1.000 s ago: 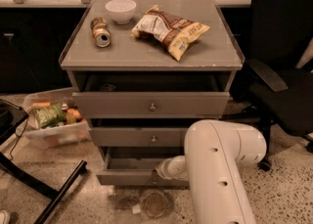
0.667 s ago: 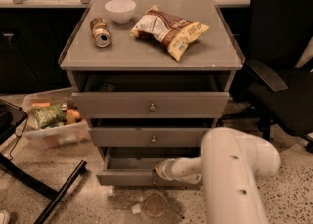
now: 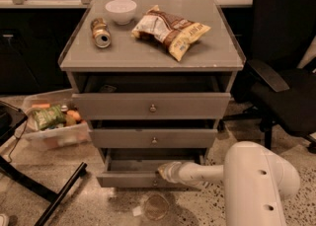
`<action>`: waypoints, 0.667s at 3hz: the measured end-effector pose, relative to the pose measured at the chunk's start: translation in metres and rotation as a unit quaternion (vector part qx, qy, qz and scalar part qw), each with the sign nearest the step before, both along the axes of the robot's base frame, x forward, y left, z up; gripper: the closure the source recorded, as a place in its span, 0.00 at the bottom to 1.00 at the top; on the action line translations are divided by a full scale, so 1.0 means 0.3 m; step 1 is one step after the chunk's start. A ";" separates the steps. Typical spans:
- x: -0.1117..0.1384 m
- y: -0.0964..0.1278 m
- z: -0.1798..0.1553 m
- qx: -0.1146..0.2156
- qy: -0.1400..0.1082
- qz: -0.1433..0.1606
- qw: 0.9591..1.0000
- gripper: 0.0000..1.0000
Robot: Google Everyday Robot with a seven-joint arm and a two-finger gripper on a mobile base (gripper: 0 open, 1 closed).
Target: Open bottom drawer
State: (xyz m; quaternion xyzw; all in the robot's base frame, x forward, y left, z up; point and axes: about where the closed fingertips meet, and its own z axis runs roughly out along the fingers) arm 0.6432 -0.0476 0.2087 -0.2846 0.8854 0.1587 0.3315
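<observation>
The grey cabinet [image 3: 79, 55] has three drawers, all pulled out a little. The bottom drawer [image 3: 128, 179] has the slimmest front and stands out the farthest, with its plain grey inside showing. Its small round knob [image 3: 155, 182] shows just below the gripper. My gripper [image 3: 162, 172] is at the end of the white arm [image 3: 256, 185], which reaches in from the lower right. It sits at the top edge of the bottom drawer's front, right above the knob.
On the cabinet top lie a white bowl [image 3: 121, 10], a can [image 3: 100, 32] on its side and a snack bag [image 3: 170, 30]. A plastic bin [image 3: 52, 121] of food stands on the floor at left. A black office chair [image 3: 286, 72] is at right. A round lid [image 3: 156, 206] lies on the floor.
The white arm has swung to the right and back. The bottom drawer stands out as far as a second ago.
</observation>
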 end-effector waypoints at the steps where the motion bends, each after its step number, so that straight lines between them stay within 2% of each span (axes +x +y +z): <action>1: 0.025 0.047 -0.016 0.029 -0.005 0.016 0.999 1.00; 2: 0.068 0.103 -0.062 0.061 -0.002 0.035 0.998 1.00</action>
